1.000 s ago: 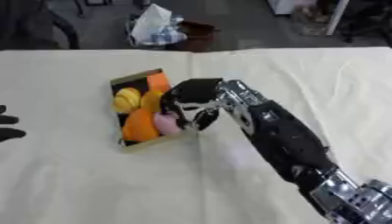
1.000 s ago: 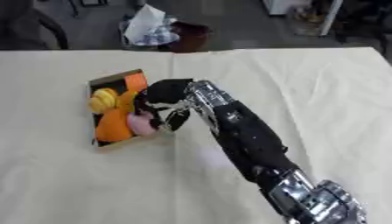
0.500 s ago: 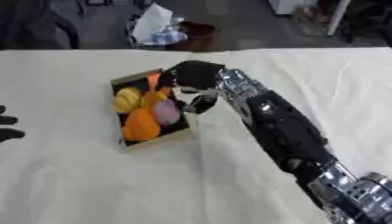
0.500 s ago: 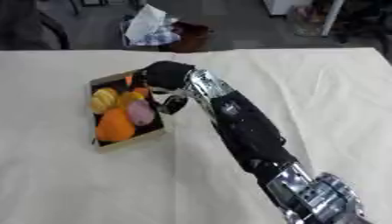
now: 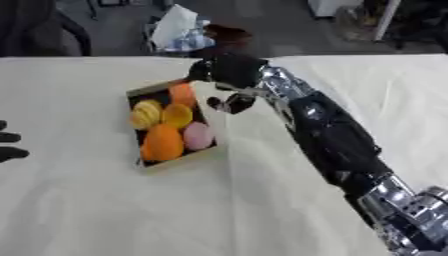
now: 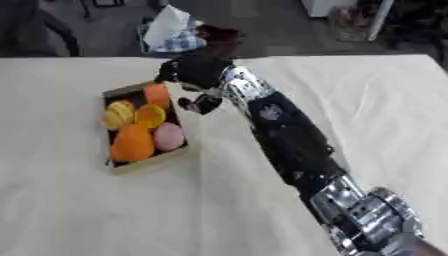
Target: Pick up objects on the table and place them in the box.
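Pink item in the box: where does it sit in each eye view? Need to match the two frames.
Left eye view: the pink item is left of centre, against the right wall of the box, beside the big orange piece.
Right eye view: the same spot in the box, but further left in the picture.
Shared landmark: the right hand above the box's far right corner.

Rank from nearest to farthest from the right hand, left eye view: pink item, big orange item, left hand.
From the right hand, past the box's far right corner:
1. Pink item, in the box's right side.
2. Big orange item, beside the pink one, toward the box's near left.
3. Left hand, at the view's left edge.
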Controlling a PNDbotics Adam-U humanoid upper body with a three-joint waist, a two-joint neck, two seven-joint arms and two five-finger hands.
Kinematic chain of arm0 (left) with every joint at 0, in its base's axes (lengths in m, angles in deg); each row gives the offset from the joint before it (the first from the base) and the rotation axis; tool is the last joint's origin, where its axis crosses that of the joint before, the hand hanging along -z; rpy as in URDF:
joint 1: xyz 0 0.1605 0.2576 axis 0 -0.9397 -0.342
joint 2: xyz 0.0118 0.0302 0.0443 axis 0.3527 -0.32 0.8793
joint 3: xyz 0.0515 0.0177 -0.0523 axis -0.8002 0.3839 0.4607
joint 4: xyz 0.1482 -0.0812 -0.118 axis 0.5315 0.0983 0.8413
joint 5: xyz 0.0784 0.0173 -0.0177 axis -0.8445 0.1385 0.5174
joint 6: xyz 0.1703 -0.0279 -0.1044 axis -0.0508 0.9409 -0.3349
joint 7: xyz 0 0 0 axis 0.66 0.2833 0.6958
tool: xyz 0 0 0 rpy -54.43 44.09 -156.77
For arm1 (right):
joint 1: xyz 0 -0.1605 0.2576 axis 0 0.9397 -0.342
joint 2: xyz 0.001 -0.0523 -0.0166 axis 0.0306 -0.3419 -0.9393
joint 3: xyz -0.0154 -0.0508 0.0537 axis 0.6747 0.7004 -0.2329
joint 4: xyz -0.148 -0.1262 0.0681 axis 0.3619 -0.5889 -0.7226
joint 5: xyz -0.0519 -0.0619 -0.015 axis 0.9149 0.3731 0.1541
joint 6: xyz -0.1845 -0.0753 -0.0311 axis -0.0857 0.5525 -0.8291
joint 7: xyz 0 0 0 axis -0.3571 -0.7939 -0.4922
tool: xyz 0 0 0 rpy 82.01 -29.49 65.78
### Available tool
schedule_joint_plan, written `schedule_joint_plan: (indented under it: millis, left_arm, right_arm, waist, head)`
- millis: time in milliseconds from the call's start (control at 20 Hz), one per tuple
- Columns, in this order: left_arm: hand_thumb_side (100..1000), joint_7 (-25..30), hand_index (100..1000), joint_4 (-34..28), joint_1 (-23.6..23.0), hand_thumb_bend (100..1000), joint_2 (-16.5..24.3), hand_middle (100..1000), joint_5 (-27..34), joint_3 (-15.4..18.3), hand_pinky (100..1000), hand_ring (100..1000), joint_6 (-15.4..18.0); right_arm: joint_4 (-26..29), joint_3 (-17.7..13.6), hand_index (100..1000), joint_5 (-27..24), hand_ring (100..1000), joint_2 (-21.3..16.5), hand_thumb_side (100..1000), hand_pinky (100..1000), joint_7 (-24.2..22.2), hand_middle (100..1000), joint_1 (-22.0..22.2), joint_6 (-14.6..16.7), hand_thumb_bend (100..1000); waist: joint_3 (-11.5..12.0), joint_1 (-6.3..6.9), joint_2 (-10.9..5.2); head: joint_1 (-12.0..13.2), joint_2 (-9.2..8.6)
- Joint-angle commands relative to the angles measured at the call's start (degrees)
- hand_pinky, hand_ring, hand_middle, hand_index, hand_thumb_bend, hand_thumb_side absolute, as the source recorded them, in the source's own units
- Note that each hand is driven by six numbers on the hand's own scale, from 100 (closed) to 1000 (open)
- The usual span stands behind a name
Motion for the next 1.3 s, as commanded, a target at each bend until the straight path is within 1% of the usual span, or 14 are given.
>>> schedule_joint_plan:
  millis: [50, 100, 250, 500, 700, 900, 950, 1000, 1050, 1100, 1150, 1250, 1300]
  left_arm:
    - [850, 0.1, 806, -0.6, 0.4, 100, 0.6, 621, 0.2, 0.1, 750, 575, 0.0]
    - [850, 0.1, 807, -0.6, 0.4, 100, 0.6, 622, 0.2, 0.1, 750, 575, 0.0]
    - [851, 0.0, 806, -0.6, 0.3, 100, 0.6, 623, 0.1, 0.3, 751, 577, 0.0]
    - [853, -0.3, 806, -0.5, 0.3, 100, 0.5, 626, 0.0, 0.5, 752, 581, 0.0]
    - [856, -0.4, 807, -0.4, 0.5, 100, 0.3, 630, 0.0, 0.7, 753, 583, -0.1]
    - [859, -0.4, 811, -0.4, 0.7, 100, 0.2, 637, -0.2, 0.9, 755, 588, -0.1]
    - [860, -0.4, 812, -0.4, 0.8, 100, 0.2, 637, -0.2, 0.9, 755, 588, -0.1]
    - [863, -0.4, 814, -0.4, 0.8, 100, 0.1, 638, -0.3, 1.0, 756, 588, -0.1]
    - [863, -0.4, 814, -0.3, 0.8, 100, 0.1, 638, -0.3, 1.0, 756, 588, -0.2]
    - [864, -0.4, 815, -0.3, 0.9, 100, 0.0, 637, -0.3, 1.0, 756, 588, -0.2]
    - [865, -0.5, 815, -0.3, 0.9, 100, 0.0, 638, -0.3, 1.0, 756, 589, -0.2]
    - [870, -0.4, 817, -0.2, 1.0, 100, -0.1, 640, -0.3, 1.0, 757, 590, -0.2]
    - [872, -0.4, 818, -0.2, 0.9, 100, -0.2, 641, -0.3, 0.9, 757, 591, -0.3]
  right_arm:
    - [3.6, -1.1, 884, -2.6, 783, -2.4, 100, 777, 1.6, 806, -1.6, 0.5, 113]
    - [4.2, -1.5, 884, -3.6, 778, -2.9, 100, 780, 2.3, 801, -1.6, 0.7, 100]
    - [6.6, -3.1, 882, -6.7, 762, -4.9, 100, 784, 4.9, 785, -1.2, 1.3, 100]
    - [10.8, -6.5, 875, -11.8, 742, -8.2, 100, 792, 9.9, 761, 1.1, -0.2, 100]
    - [15.8, -8.9, 871, -15.6, 732, -11.0, 100, 799, 13.7, 750, 5.3, -2.1, 100]
    - [20.8, -10.2, 868, -19.2, 722, -12.3, 100, 806, 17.3, 740, 11.0, -5.1, 100]
    - [21.9, -10.5, 868, -20.1, 720, -12.1, 136, 807, 18.2, 739, 12.4, -5.9, 100]
    - [22.9, -10.4, 872, -21.1, 723, -11.8, 197, 811, 19.2, 742, 14.0, -6.5, 100]
    - [23.9, -10.2, 876, -22.1, 728, -11.3, 226, 815, 20.2, 747, 15.6, -6.6, 100]
    - [24.7, -9.8, 878, -23.1, 730, -11.1, 183, 817, 21.2, 750, 17.2, -6.6, 100]
    - [25.4, -9.7, 878, -24.1, 729, -10.6, 283, 818, 22.0, 750, 18.8, -6.5, 100]
    - [26.9, -9.7, 875, -26.0, 727, -9.4, 327, 820, 22.8, 747, 22.0, -6.8, 100]
    - [27.7, -9.9, 874, -27.0, 724, -8.7, 363, 820, 22.8, 745, 23.6, -7.1, 100]
  waist:
    - [-0.2, 0.74, -1.66]
    - [-0.4, 0.72, -1.67]
    - [-0.9, 0.62, -1.69]
    - [-1.9, 0.49, -1.64]
    - [-2.6, 0.40, -1.50]
    - [-3.4, 0.37, -1.18]
    - [-3.5, 0.39, -1.04]
    - [-3.6, 0.43, -0.92]
    - [-3.8, 0.48, -0.78]
    - [-3.8, 0.51, -0.70]
    - [-4.0, 0.55, -0.55]
    - [-4.4, 0.54, -0.35]
    - [-4.6, 0.52, -0.26]
  head:
    - [0.5, -0.54]
    - [0.7, -0.55]
    - [1.5, -0.51]
    - [2.6, -0.48]
    - [3.5, -0.26]
    - [4.5, -0.21]
    - [4.7, -0.09]
    - [5.0, 0.08]
    - [5.3, 0.26]
    - [5.5, 0.45]
    - [5.9, 0.74]
    - [6.5, 1.46]
    - [6.8, 1.74]
